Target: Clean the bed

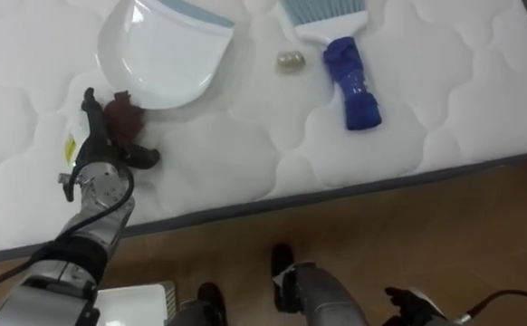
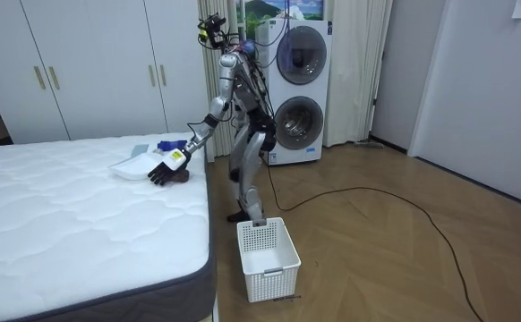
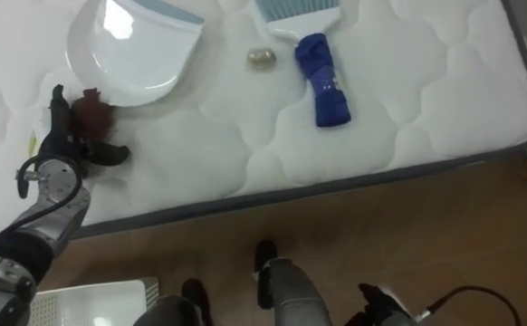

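Bed (image 1: 245, 163) is showing a few bits of mess on its white top. A brown lump (image 1: 123, 118) is sitting toward 9 o'clock in the eye view, touching the rim of the white dustpan (image 1: 159, 54), which is lying at about 1 o'clock from it. A small ball (image 1: 290, 61) is resting at 3 o'clock from the dustpan, just beside the brush (image 1: 349, 77).

The robot is standing at the side of the bed and leaning over it. Its left hand (image 1: 100, 158) is lying at 6 o'clock from the lump, with fingers reaching straight along the lump's side and the thumb sticking out. The hand is looking released, not yet grasping the lump. The right hand (image 1: 408, 301) is hanging low by the body, and it is open.

I am thinking the step is picking up the lump. To do it well, the fingers should be curling slowly round both sides so the lump is not rolling away or bumping the dustpan. Then it should be going up gently, maybe to the white basket (image 2: 268, 255) waiting on the floor by the robot's feet.
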You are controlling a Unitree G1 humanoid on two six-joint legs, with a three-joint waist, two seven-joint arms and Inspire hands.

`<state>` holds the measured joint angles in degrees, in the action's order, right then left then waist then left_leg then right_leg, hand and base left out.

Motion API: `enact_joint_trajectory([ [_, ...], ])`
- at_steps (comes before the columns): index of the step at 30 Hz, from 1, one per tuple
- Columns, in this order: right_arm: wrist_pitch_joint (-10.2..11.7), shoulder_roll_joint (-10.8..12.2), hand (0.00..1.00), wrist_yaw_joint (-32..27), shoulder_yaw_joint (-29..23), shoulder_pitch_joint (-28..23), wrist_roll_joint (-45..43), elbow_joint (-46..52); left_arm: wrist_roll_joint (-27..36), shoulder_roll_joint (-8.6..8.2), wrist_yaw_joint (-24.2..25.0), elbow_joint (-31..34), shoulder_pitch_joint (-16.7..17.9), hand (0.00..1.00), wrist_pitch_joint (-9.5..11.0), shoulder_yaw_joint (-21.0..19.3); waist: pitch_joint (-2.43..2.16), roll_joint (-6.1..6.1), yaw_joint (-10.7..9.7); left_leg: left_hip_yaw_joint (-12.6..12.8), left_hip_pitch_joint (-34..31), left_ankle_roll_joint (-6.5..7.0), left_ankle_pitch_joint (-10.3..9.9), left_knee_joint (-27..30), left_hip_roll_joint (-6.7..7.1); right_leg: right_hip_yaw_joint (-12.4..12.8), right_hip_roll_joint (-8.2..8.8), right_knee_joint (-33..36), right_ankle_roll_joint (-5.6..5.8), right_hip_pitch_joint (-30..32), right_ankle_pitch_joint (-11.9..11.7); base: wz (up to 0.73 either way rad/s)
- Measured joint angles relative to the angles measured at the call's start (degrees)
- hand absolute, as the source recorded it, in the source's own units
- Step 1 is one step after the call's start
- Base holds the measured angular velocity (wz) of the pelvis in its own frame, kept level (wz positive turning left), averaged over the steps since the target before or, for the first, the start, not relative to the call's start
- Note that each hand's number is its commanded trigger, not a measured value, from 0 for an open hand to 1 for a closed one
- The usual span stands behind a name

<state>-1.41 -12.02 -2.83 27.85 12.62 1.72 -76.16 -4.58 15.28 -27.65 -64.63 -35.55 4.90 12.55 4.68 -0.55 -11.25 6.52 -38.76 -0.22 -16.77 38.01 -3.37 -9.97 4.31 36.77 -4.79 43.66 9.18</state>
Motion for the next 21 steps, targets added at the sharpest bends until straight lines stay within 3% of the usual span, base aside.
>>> enact_joint_trajectory([
  [5, -0.19, -0.23, 0.00, 0.18, 0.00, -0.19, 0.02, 0.12, 0.15, 1.06, 1.97, -0.06, -0.90, 0.00, -0.64, 0.39, 0.14, -0.21, -0.20, 0.64, -2.02, 0.09, -0.39, 1.75, -0.03, 0.43, 0.56, 2.18, -0.22, 2.54, 0.47, -0.02],
  [6, -0.39, -0.28, 0.00, 0.24, 0.05, -0.19, 0.02, 0.12, 0.22, 1.12, 2.16, -0.11, -1.14, 0.23, -0.83, 0.64, 0.19, -0.30, -0.19, 0.63, -2.23, 0.09, -0.40, 1.86, -0.05, 0.43, 0.56, 2.23, -0.23, 2.72, 0.46, 0.00],
  [7, -0.83, -0.31, 0.00, 0.45, 0.13, -0.22, 0.01, 0.08, 0.42, 1.15, 2.60, -0.36, -1.56, 0.58, -0.92, 1.01, 0.24, -0.38, -0.20, 0.66, -2.47, 0.10, -0.40, 1.99, 0.00, 0.50, 0.52, 2.43, -0.24, 2.98, 0.45, 0.00],
  [8, -1.23, -0.30, 0.00, 0.59, 0.17, -0.28, -0.02, 0.08, 0.43, 1.16, 3.36, -1.49, -2.39, 0.74, -0.98, 1.22, 0.25, -0.39, -0.09, 0.73, -2.62, 0.12, -0.50, 2.30, 0.01, 0.66, 0.47, 2.79, -0.26, 3.23, 0.47, 0.00],
  [9, -1.26, -0.31, 0.00, 0.65, 0.17, -0.28, -0.02, 0.06, 0.43, 1.19, 3.70, -1.99, -2.74, 1.00, -1.10, 1.22, 0.26, -0.41, -0.05, 0.78, -2.66, 0.14, -0.60, 2.52, 0.00, 0.72, 0.48, 3.00, -0.29, 3.30, 0.52, -0.04],
  [13, -1.30, -0.44, 0.00, 1.33, 0.14, -0.30, -0.07, 0.07, 0.53, 1.58, 5.16, -2.43, -3.32, 1.00, -1.98, 1.23, 0.33, -0.53, -0.14, 0.96, -2.62, 0.27, -0.74, 2.84, 0.06, 0.73, 0.68, 3.32, -0.26, 3.31, 0.54, -0.01],
  [17, -2.53, -0.45, 0.00, 2.77, 0.14, -0.31, -1.29, 0.31, 0.51, 4.26, 6.09, -3.88, -4.75, 1.00, -2.18, 1.31, 0.34, -0.52, -0.16, 0.93, -2.64, 0.42, -1.17, 3.67, 0.03, 0.74, 0.80, 4.10, -0.23, 3.31, 0.83, 0.00],
  [21, -3.36, -0.53, 0.00, 3.15, 0.12, -0.29, -2.05, 0.65, 0.60, 5.12, 6.45, -4.16, -5.05, 1.00, -3.67, 1.87, 0.34, -0.53, -0.50, 1.07, -2.61, 0.67, -1.62, 4.11, 0.11, 0.93, 0.92, 4.42, 0.00, 3.31, 1.02, 0.00],
])
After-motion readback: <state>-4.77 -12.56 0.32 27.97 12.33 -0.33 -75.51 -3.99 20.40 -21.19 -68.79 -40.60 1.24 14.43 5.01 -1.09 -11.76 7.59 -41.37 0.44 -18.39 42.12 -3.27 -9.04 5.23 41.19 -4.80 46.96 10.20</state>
